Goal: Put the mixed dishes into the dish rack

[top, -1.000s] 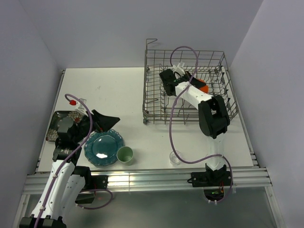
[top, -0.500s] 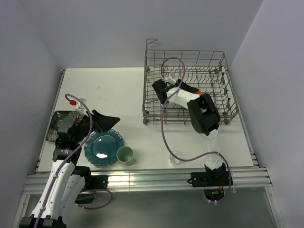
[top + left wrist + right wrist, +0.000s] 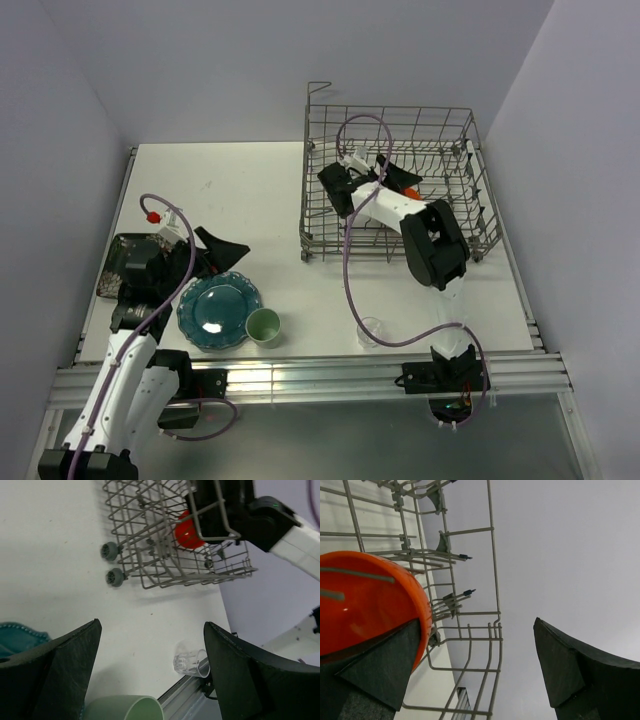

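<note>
One dish of five is in: the orange-red bowl (image 3: 411,192) sits inside the dish rack (image 3: 465,135), which fills the 2 o'clock corner of the table (image 3: 240,190) in the top view. The right gripper (image 3: 475,665) is down in the rack with its fingers spread wide and nothing between them. The bowl lies just beside one finger; whether they touch I cannot tell from the wrist view. I judge the bowl released (it rests among the tines, not in a grip).

Four pieces are left on the table. The teal scalloped plate (image 3: 218,310) lies at 8 o'clock, with the pale green cup (image 3: 263,325) just beside its 4 o'clock rim. The black square plate (image 3: 113,275) is at 9 o'clock, partly under the left arm, and the small clear glass (image 3: 369,332) stands near the front edge at 6 o'clock. The left gripper (image 3: 152,665) hovers by the teal plate's 12 o'clock rim, fingers apart and empty — well placed, I think, for the next pick.
</note>
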Tool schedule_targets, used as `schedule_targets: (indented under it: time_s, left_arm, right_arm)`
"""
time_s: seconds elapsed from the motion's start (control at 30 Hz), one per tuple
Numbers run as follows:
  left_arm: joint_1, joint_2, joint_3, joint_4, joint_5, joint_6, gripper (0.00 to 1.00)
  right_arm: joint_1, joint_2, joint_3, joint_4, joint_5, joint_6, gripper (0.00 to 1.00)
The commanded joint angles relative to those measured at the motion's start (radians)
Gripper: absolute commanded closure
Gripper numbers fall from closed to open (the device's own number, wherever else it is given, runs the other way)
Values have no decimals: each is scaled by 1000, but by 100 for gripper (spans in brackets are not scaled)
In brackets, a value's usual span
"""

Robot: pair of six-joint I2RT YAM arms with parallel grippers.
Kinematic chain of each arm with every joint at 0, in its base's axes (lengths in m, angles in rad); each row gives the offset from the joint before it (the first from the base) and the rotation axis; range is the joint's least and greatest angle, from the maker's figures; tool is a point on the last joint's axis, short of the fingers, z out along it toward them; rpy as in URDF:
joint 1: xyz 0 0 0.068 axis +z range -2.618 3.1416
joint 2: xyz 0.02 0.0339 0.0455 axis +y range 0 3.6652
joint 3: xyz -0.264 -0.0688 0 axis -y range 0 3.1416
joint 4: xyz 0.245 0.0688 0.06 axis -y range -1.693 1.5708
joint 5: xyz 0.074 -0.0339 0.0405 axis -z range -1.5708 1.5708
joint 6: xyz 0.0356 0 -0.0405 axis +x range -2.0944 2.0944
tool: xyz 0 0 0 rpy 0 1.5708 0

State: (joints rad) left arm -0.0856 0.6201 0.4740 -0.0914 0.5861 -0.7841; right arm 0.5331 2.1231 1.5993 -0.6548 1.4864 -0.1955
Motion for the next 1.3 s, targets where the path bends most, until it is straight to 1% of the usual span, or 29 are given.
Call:
schedule_targets:
  time_s: [0.0, 0.07, 0.1, 0.17, 0.2, 0.23, 0.27, 0.3, 0.33, 0.4, 0.43, 0.5, 0.53, 0.6, 0.63, 0.67, 0.73, 0.77, 0.8, 0.93, 0.97, 1.03, 1.07, 1.13, 1.17, 1.23, 1.27]
  left_arm:
    - [-29, 41, 90, -120, -110, 46, 11]
    - [-58, 64, 117, -151, -173, 39, 12]
    - [-92, 70, 123, -169, -190, 29, 12]
    - [-127, 85, 147, -185, -232, 17, 12]
    - [-159, 93, 155, -200, -273, 10, 12]
    - [-175, 99, 170, -206, -290, 8, 12]
    - [-198, 115, 179, -215, -304, 6, 12]
    - [-207, 121, 184, -226, -325, -4, 12]
    - [-215, 125, 189, -225, -327, -9, 12]
    - [-236, 133, 190, -220, -328, -24, 12]
    - [-244, 135, 187, -215, -342, -30, 12]
    - [-264, 135, 189, -215, -356, -35, 12]
    - [-266, 139, 192, -217, -358, -34, 12]
    - [-275, 145, 198, -223, -361, -34, 12]
    - [-278, 144, 201, -229, -383, -33, 12]
    - [-286, 145, 206, -237, -405, -35, 12]
    - [-295, 153, 230, -267, -449, -29, 13]
    - [-301, 167, 242, -299, -474, -26, 13]
    - [-304, 174, 259, -313, -480, -24, 14]
    - [-336, 201, 282, -372, -509, -43, 17]
    - [-356, 207, 288, -392, -535, -52, 18]
    - [-376, 220, 311, -465, -566, -61, 19]
    - [-396, 228, 322, -494, -580, -73, 20]
    - [-419, 251, 353, -577, -629, -83, 22]
    - [-451, 259, 363, -602, -641, -93, 22]
    - [-488, 280, 383, -681, -689, -115, 23]
    - [-531, 285, 387, -701, -703, -139, 24]
  right_arm:
    - [68, -168, -5, 75, 192, -34, 0]
    - [99, -196, -25, 98, 167, -50, 0]
    - [110, -215, -33, 95, 137, -45, 0]
    - [129, -221, -16, 13, 97, 10, 0]
    - [130, -194, 17, -91, -1, 203, 0]
    - [123, -160, 165, -437, -88, 381, 0]
    - [87, -120, 245, -579, -165, 515, 0]
    - [70, -61, 293, -671, -234, 653, 0]
    - [59, -45, 303, -716, -244, 674, 0]
    - [48, -51, 265, -672, -276, 659, 0]
    - [44, -64, 211, -592, -355, 642, 0]
    - [39, -109, 145, -508, -426, 605, 0]
    - [38, -115, 99, -470, -449, 605, 0]
    - [38, -136, 70, -447, -449, 640, 0]
    - [36, -158, 29, -418, -487, 640, 0]
    - [31, -216, 4, -386, -529, 631, 0]
    - [13, -283, -63, -289, -624, 636, 0]
    - [10, -316, -84, -269, -687, 640, 0]
    - [8, -372, -107, -246, -704, 656, 0]
    - [10, -474, -124, -240, -796, 677, 0]
    - [8, -524, -134, -233, -816, 674, 0]
    - [10, -586, -172, -204, -859, 676, 0]
    - [10, -645, -185, -197, -873, 676, 0]
    - [10, -698, -211, -183, -932, 677, 0]
    - [13, -748, -219, -180, -955, 679, 0]
    - [27, -793, -245, -171, -1012, 674, 0]
    - [36, -830, -254, -169, -1025, 673, 0]
